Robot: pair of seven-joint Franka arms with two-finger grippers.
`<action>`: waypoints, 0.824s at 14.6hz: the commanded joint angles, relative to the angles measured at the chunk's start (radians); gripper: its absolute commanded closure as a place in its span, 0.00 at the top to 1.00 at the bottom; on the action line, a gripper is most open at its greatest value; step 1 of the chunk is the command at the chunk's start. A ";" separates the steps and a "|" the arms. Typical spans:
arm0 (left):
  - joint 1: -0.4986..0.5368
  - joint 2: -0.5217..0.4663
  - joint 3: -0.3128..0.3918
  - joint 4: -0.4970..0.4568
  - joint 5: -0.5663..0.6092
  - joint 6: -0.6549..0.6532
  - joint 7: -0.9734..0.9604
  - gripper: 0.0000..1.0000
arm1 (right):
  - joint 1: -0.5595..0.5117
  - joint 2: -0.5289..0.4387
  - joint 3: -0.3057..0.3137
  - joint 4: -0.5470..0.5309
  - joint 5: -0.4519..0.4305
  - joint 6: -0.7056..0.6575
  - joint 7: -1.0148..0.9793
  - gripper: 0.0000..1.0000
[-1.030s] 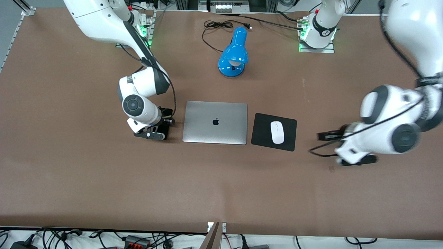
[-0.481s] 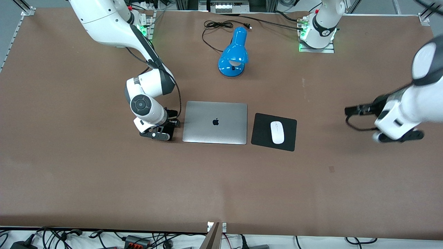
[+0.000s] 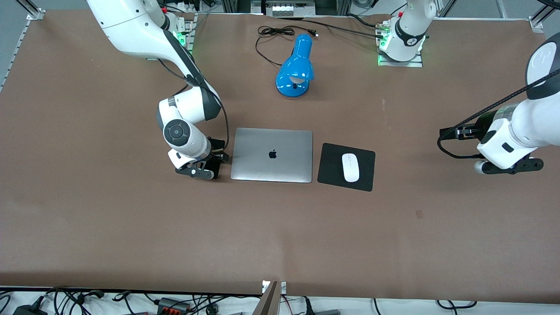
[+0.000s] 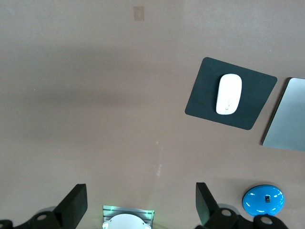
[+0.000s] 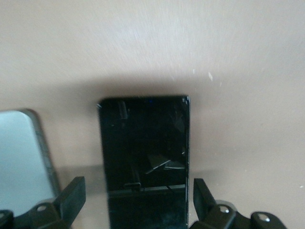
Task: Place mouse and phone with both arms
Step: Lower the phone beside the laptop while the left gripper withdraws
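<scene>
The mouse (image 3: 350,167) lies on the black mouse pad (image 3: 331,168), which sits at the silver laptop's (image 3: 272,155) 3 o'clock in the front view. The phone (image 5: 143,157) is hidden there under the right gripper (image 3: 200,169), which is low at the laptop's 9 o'clock edge. The right wrist view shows the phone flat on the brown table (image 3: 280,227), close alongside the laptop's edge but apart from it. The right gripper's jaws are spread wider than the phone, with a strip of table visible on each side, so nothing is clamped.

The main risk sits here. With the fingers (image 5: 71,198) straddling the phone this closely, a lift that drifts sideways or twists could catch a long edge. That would skew the glossy slab or slide it against the laptop.

The left gripper (image 3: 509,168) hangs over bare table at the pad's 3 o'clock, well apart from it, its jaws wide and empty. It waits there. Its looping black cable seems the only thing likely to snag. A low pass toward 9 o'clock could nudge the mouse off its pad.
</scene>
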 commanded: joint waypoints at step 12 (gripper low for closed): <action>0.155 -0.328 -0.046 -0.409 -0.069 0.272 0.005 1.00 | -0.206 -0.183 -0.016 0.498 -0.007 -0.660 -0.257 1.00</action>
